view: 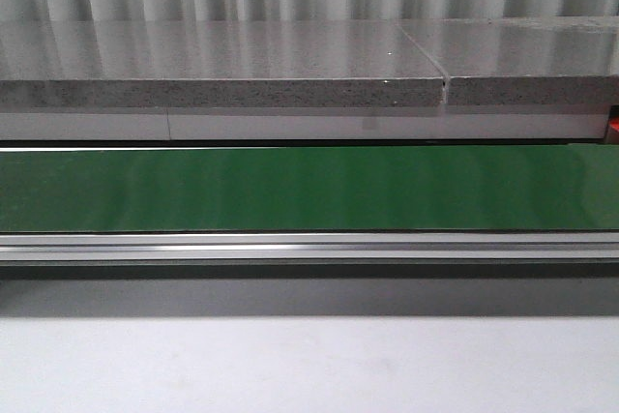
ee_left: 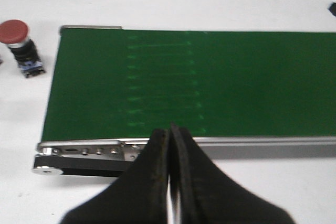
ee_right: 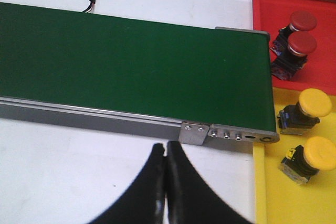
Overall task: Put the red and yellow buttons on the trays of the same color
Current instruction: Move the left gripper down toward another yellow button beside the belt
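Both grippers empty. Front view: glossy green belt [view: 309, 188] in a metal frame on a white table [view: 309, 365]; corrugated wall behind.
Left wrist: left gripper [ee_left: 169, 137] pinched closed; red button [ee_left: 20, 45] on the table beside the belt end.
Right wrist: right gripper [ee_right: 165, 153] closed; two red buttons [ee_right: 295, 38] in the red tray [ee_right: 262, 9], two yellow buttons [ee_right: 310, 132] in the yellow tray [ee_right: 273, 203].

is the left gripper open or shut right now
Shut and empty: in the left wrist view the left gripper has its two black fingers pressed together with nothing between them.
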`<move>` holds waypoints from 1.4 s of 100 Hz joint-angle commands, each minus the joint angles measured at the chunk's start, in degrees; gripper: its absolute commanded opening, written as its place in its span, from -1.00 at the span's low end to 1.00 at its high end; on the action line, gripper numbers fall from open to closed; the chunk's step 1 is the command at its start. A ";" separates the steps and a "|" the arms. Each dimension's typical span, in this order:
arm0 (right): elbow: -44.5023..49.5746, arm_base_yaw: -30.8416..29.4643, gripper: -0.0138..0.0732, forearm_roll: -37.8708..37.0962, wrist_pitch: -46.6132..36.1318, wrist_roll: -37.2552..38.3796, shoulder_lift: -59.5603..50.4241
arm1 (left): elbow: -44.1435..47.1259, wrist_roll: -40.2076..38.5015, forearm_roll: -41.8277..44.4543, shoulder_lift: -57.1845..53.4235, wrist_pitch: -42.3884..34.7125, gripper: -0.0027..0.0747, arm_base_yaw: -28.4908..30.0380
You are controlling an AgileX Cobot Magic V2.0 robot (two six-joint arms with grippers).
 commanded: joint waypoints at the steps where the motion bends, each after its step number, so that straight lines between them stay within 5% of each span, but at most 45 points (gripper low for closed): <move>1: -1.33 -0.07 -0.84 0.01 -3.22 -0.58 0.18 | -3.80 0.00 -0.40 1.88 -4.12 -0.98 3.74; 52: -1.33 -0.07 -0.84 0.01 -3.22 -0.58 0.18 | -14.00 -0.47 -0.40 15.70 3.48 -0.95 20.59; 60: -1.33 -0.07 -0.84 0.01 -3.22 -0.58 0.18 | -15.35 -0.47 -0.40 17.45 4.30 -0.74 23.31; 79: -1.33 -0.07 -0.84 0.01 -3.22 -0.58 0.18 | -17.18 -0.47 -0.40 20.68 5.82 0.17 28.78; 86: -1.33 -0.07 -0.84 0.01 -3.22 -0.58 0.18 | -17.96 -0.47 -0.40 22.26 7.28 0.32 30.49; 140: -1.33 -0.07 -0.84 0.01 -3.22 -0.58 0.18 | -26.70 -0.47 -0.57 42.97 16.76 0.31 36.35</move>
